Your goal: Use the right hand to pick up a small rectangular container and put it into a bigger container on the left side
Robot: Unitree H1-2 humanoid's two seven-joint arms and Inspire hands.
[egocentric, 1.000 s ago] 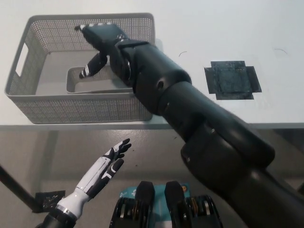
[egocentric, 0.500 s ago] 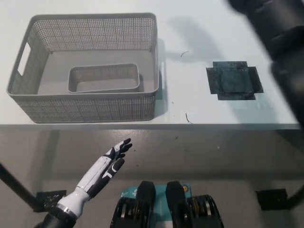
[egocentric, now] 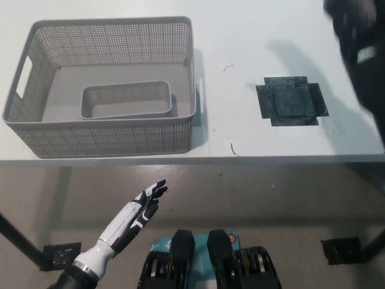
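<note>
Small grey perforated rectangular container (egocentric: 126,100) sits upright, open side up, inside the bigger grey mesh container (egocentric: 102,137), on its floor near the front wall, right of centre.

Single view only: head camera, looking steeply down from above the near edge of the bench (egocentric: 252,36). Bench top fills the upper half of the picture; its front edge runs nearly level across the middle, floor below it. The large basket (egocentric: 102,137) sits upper left, a dark square patch (egocentric: 291,101) upper right. Medium range: both are seen whole. Left hand (egocentric: 143,206) shows lower left, below the bench edge. No second view to share anything with.
</note>
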